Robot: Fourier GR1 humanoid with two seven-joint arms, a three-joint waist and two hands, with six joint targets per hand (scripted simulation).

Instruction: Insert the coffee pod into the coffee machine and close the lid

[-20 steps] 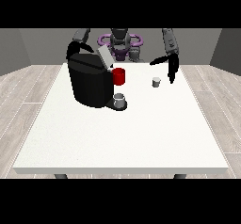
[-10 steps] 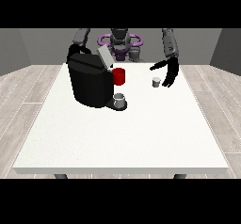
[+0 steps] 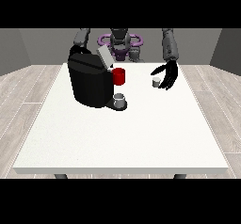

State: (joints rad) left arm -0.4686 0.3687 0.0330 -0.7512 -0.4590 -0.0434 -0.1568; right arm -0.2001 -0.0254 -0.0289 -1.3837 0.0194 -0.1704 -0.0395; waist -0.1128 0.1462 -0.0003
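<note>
White tabletop (image 3: 117, 133) carries the coffee machine (image 3: 92, 83), lid (image 3: 104, 57) raised for loading. Coffee pod (image 3: 156, 82) stands well apart from it, beside my hand at the view's right (image 3: 167, 75), fingers spread, not yet gripping.

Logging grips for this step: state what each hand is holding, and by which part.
Nothing is held. The hand at the view's right is open beside the coffee pod, which stands on the table. The other hand is hidden behind the coffee machine.

Hand at the view's right (image 3: 167, 75), upper right of frame: fingers spread, relaxed, arm angled down from shoulder.
</note>
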